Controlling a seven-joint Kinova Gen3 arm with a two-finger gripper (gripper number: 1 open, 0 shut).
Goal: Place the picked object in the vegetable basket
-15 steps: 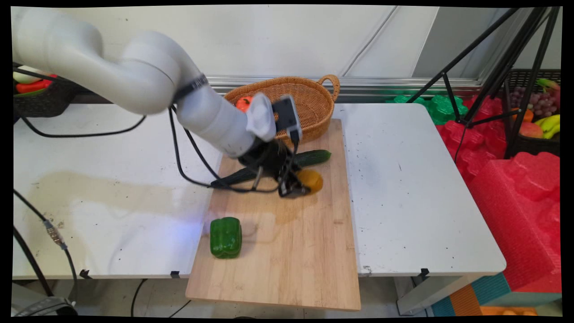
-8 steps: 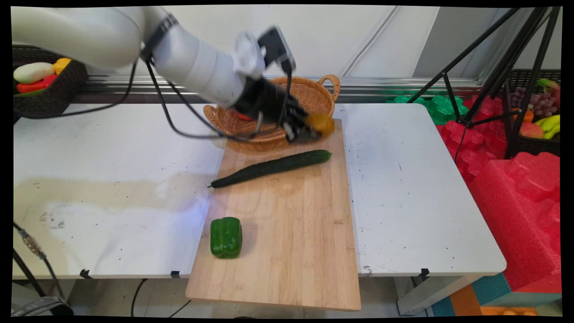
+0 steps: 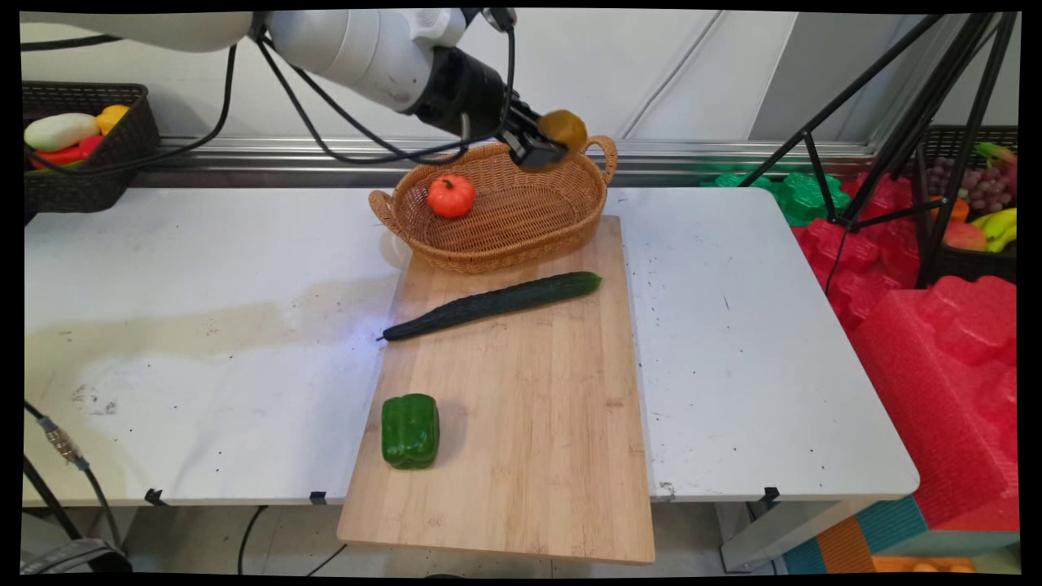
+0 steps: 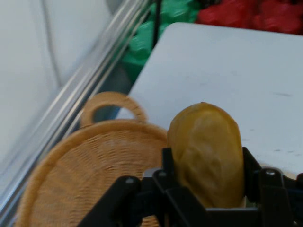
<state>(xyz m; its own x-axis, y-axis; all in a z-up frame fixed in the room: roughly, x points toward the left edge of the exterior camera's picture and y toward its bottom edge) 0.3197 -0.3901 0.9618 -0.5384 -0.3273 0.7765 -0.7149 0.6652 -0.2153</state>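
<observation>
My gripper (image 3: pixel 547 145) (image 4: pixel 206 165) is shut on a yellow-brown potato (image 3: pixel 562 128) (image 4: pixel 206 153) and holds it in the air above the far right part of the wicker basket (image 3: pixel 529 220) (image 4: pixel 94 161), near its right handle (image 3: pixel 602 146) (image 4: pixel 111 105). In the basket's left half lies a small orange pumpkin (image 3: pixel 451 195). In front of the basket a long dark green cucumber (image 3: pixel 496 303) lies aslant on the wooden cutting board (image 3: pixel 529 439). A green bell pepper (image 3: pixel 410 430) stands near the board's front left edge.
A dark basket of vegetables (image 3: pixel 77 155) sits at the far left behind the table. Black cables (image 3: pixel 342 122) hang from the arm. A black tripod (image 3: pixel 904 122) and red and green foam (image 3: pixel 936 342) stand to the right of the white table (image 3: pixel 733 342).
The gripper lifted the potato off the board beside the cucumber and carried it up and back, to above the basket. The pumpkin is uncovered.
</observation>
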